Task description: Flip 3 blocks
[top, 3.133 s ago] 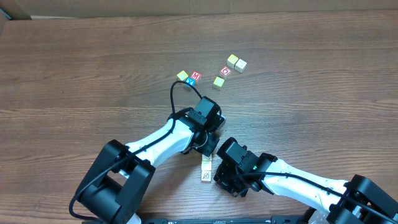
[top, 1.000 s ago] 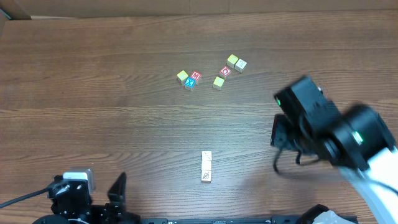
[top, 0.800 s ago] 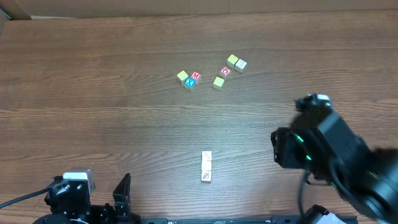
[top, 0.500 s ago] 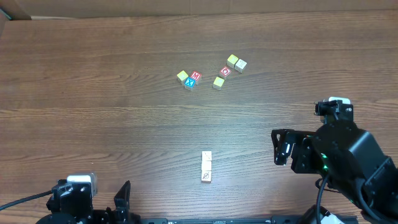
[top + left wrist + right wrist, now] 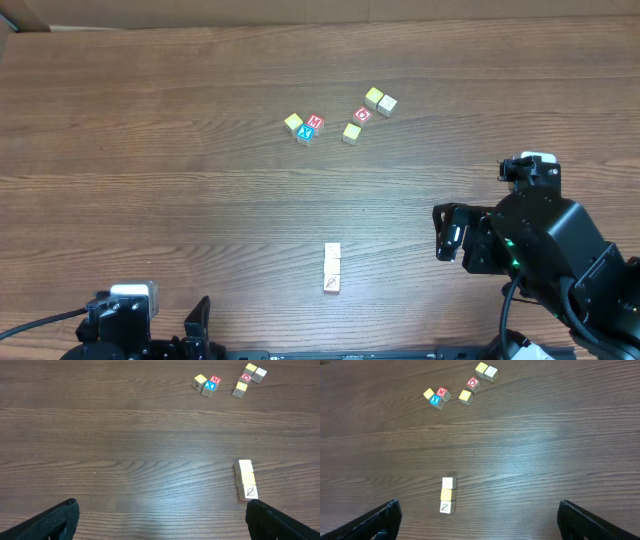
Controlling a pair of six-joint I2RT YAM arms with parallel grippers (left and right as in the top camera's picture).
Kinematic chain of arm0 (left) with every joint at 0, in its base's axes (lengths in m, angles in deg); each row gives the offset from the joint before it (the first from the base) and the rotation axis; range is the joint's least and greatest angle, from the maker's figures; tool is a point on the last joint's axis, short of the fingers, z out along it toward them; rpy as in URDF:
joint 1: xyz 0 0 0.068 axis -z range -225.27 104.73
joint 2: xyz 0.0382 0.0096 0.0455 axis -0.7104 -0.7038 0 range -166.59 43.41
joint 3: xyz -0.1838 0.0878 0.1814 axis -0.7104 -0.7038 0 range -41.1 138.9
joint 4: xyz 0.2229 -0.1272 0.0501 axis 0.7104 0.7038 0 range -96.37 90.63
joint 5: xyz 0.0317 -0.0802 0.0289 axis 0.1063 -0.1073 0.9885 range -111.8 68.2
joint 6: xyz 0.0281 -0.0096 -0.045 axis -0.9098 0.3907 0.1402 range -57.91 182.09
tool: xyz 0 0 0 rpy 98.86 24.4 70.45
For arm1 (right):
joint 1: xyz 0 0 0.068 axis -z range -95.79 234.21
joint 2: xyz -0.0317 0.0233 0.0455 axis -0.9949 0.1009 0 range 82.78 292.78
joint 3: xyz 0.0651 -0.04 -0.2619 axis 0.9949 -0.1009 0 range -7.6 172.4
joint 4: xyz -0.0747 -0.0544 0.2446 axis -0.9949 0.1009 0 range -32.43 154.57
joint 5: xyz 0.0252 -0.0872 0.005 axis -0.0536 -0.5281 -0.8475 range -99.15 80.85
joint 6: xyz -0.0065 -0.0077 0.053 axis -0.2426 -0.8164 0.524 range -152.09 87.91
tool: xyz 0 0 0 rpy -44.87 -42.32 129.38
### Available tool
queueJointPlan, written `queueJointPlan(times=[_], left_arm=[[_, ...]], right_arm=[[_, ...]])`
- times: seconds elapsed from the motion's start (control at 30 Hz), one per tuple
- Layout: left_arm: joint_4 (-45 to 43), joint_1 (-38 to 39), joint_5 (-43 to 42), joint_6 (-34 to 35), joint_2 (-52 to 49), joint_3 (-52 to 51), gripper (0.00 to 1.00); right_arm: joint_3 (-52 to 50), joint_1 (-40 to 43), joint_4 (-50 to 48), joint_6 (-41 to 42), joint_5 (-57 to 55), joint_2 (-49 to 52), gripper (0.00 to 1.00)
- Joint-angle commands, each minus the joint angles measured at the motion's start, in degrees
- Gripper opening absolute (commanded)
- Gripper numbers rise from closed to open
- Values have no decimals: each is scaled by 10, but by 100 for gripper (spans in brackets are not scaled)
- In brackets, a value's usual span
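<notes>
The three blocks point(image 5: 332, 268) lay on the table point(image 5: 150, 150) toward its near edge, about halfway between the left and right edges. They touched one another in a short row running from far to near. The far one showed a pale face, the middle one a yellow face, and the near one a pale face with a dark drawing. Nothing held or touched them. The left fingers point(image 5: 55, 520) stood wide apart, high above the near left corner, well clear of the row. The right fingers point(image 5: 380, 517) were spread just as wide, and the right arm point(image 5: 545, 255) hung over the table near its right edge, off to the side of the blocks. Up toward the far edge sat a loose scatter of other cubes: a red M cube point(image 5: 315, 121) touching a blue X cube point(image 5: 306, 131), with a yellow cube point(image 5: 293, 122) just beside them, and a red O cube point(image 5: 362, 114) near a few more yellow and pale ones.
</notes>
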Motion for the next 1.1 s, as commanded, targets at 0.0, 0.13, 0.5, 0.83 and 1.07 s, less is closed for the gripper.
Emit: queueJointPlan(times=[0.0, 0.13, 0.5, 0.83, 1.07], left_arm=[[-1, -2, -3, -1, 2, -5, 100], [-1, -2, -3, -1, 2, -5, 100], [-1, -2, -3, -1, 2, -5, 100], [-1, -2, -3, -1, 2, -5, 100], [-1, -2, -3, -1, 2, -5, 100]], right_arm=[[9, -4, -2, 0, -10, -3, 100], [9, -4, -2, 0, -10, -2, 100], [9, -4, -2, 0, -10, -2, 100], [8, -3, -16, -32, -24, -9, 100], [-91, 53, -218, -98, -23, -100, 100]])
